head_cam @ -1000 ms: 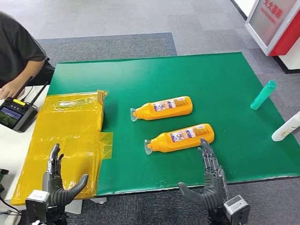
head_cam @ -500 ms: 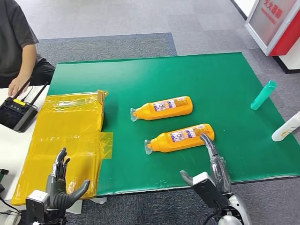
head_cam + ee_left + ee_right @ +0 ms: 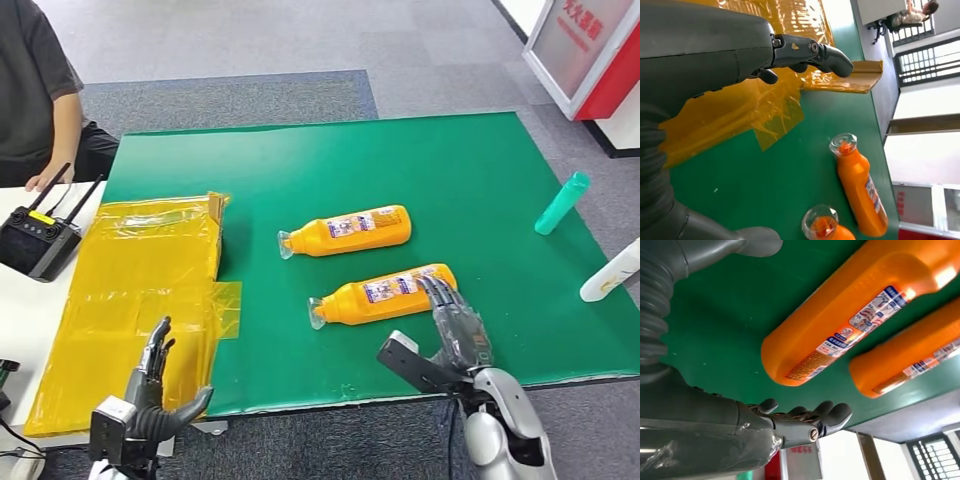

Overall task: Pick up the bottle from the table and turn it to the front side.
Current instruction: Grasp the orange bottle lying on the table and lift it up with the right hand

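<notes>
Two orange bottles lie on their sides on the green mat point(image 3: 468, 180), clear caps to the left. The near bottle point(image 3: 383, 293) point(image 3: 843, 315) lies in front of the far bottle point(image 3: 346, 231) point(image 3: 904, 360). My right hand point(image 3: 445, 335) point(image 3: 791, 422) hovers open at the near bottle's base end, fingers stretched just over it and thumb spread toward the table's front edge, holding nothing. My left hand point(image 3: 155, 385) point(image 3: 753, 55) is open at the front left over the yellow wrapping point(image 3: 143, 290), fingers straight. The left wrist view shows both capped bottle necks point(image 3: 857, 180).
A teal bottle point(image 3: 561, 202) and a white bottle point(image 3: 610, 271) stand at the mat's right edge. A person sits at the far left with a hand by a black remote controller point(image 3: 34, 240). A red and white stand point(image 3: 585, 50) is at the back right.
My right hand has moved forward and left, its fingers now over the near bottle's base. My left hand has shifted right along the front edge. The person's hand pulled back slightly.
</notes>
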Tool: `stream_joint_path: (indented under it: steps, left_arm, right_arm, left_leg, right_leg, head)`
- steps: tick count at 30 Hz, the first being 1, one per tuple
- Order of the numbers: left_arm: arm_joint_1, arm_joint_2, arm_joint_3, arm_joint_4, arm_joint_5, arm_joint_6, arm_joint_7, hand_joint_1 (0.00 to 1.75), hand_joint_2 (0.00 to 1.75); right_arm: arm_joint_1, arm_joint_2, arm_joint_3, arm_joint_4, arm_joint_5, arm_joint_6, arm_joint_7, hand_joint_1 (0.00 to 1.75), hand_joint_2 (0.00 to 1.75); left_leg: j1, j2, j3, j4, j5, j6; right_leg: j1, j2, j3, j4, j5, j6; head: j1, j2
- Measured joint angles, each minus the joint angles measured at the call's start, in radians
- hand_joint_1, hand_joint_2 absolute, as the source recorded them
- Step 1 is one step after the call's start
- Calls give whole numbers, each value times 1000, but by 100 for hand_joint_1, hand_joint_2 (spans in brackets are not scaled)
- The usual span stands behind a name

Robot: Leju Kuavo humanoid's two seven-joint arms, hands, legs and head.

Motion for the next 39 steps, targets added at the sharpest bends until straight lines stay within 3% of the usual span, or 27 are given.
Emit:
stream_joint_path:
  steps: [6,15,27,34,39]
  left_arm:
    - [-27,10,-25,43,8,9,-1,0,175]
    - [-39,20,-45,69,25,25,-1,0,175]
    - [-75,88,-177,149,136,126,-1,0,175]
    - [-76,109,-209,165,145,138,-1,0,175]
    - [-76,119,-225,170,152,151,-1,0,175]
  right_arm:
    - [-76,-56,33,101,12,2,10,0,175]
    - [-117,-79,52,158,28,4,15,0,175]
    - [-413,-93,156,513,99,39,47,0,175]
    - [-476,-101,192,595,114,44,53,0,175]
    - [-522,-117,212,650,114,100,51,0,175]
  left_leg:
    - [0,0,0,0,1,0]
    - [0,0,0,0,0,0]
    - [0,0,-1,0,3,0]
    - [0,0,-1,0,3,0]
    - [0,0,-1,0,3,0]
  right_leg:
    - [0,0,1,0,0,0]
    - [0,0,0,0,0,0]
    - [0,0,0,0,3,1]
    - [0,0,-1,0,3,1]
    - [0,0,-1,0,3,1]
  head:
    - [0,0]
    - [0,0]
    - [0,0]
    - [0,0]
    - [0,0]
